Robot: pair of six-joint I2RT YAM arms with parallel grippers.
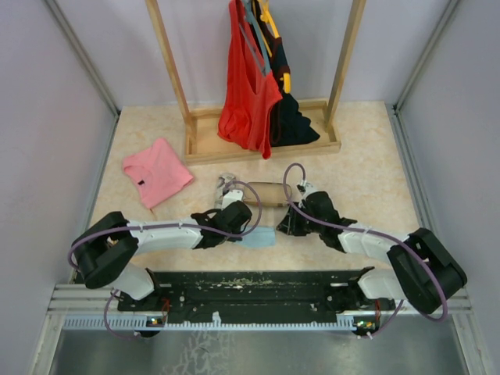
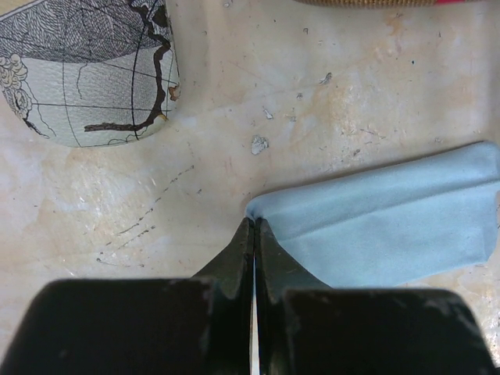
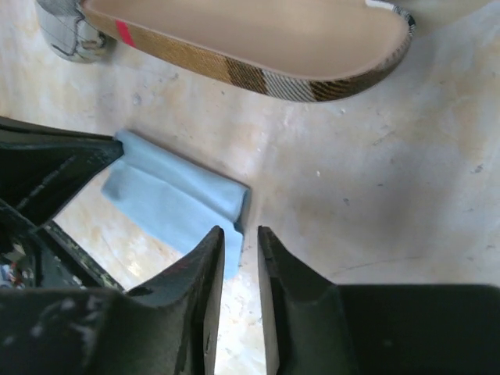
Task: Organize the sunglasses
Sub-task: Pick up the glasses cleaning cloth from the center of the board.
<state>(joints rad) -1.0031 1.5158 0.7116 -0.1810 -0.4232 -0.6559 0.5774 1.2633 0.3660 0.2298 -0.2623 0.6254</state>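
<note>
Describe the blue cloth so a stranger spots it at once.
Start at the wooden clothes rack at the far side. Nearer than it lies an open brown case; nearer again, the light blue cloth. It alone is pale blue, soft and folded.

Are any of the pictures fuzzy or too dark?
Top view: evenly lit, soft shadows, sharp. Left wrist view: cloth and table crisp; the left gripper is a dark featureless mass. Right wrist view: right gripper up close looks slightly soft; case clear.
</note>
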